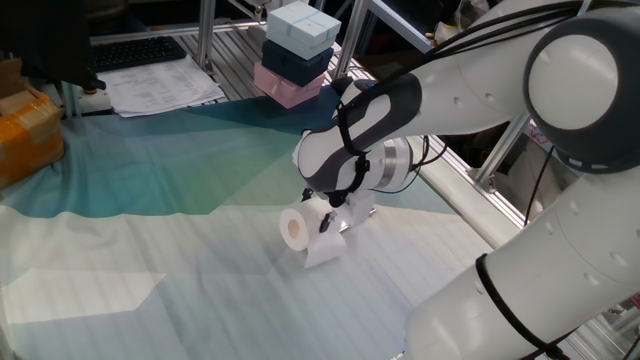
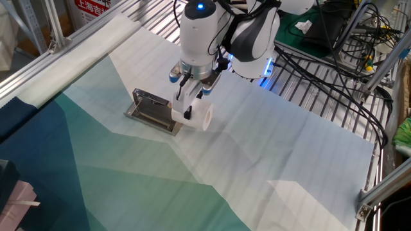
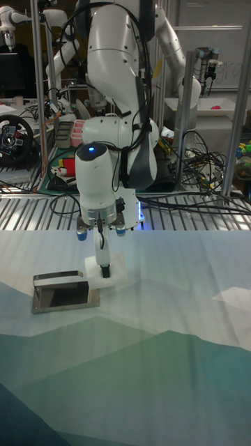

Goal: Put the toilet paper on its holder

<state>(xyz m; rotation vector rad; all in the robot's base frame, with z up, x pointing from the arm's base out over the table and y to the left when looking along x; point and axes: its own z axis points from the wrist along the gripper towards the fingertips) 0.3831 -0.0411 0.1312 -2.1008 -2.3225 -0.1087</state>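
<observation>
The toilet paper (image 1: 298,231) is a white roll with its hollow core turned toward the camera in one fixed view. My gripper (image 2: 188,110) comes down from above and is shut on the roll (image 2: 200,117), low over the cloth; touching the cloth or not, I cannot tell. The holder (image 2: 150,109), a shiny chrome plate with a flat metal bar, lies flat on the cloth right beside the roll. In the tall fixed view the holder (image 3: 61,293) is left of the roll (image 3: 115,267) and gripper (image 3: 104,268). The arm hides the holder in one fixed view.
A teal and white cloth (image 2: 270,154) covers the table. Stacked white and pink boxes (image 1: 298,50), papers (image 1: 160,85) and a keyboard (image 1: 135,50) sit at the far edge. Metal frame rails (image 2: 38,58) border the table, and cables (image 2: 347,38) hang behind the arm.
</observation>
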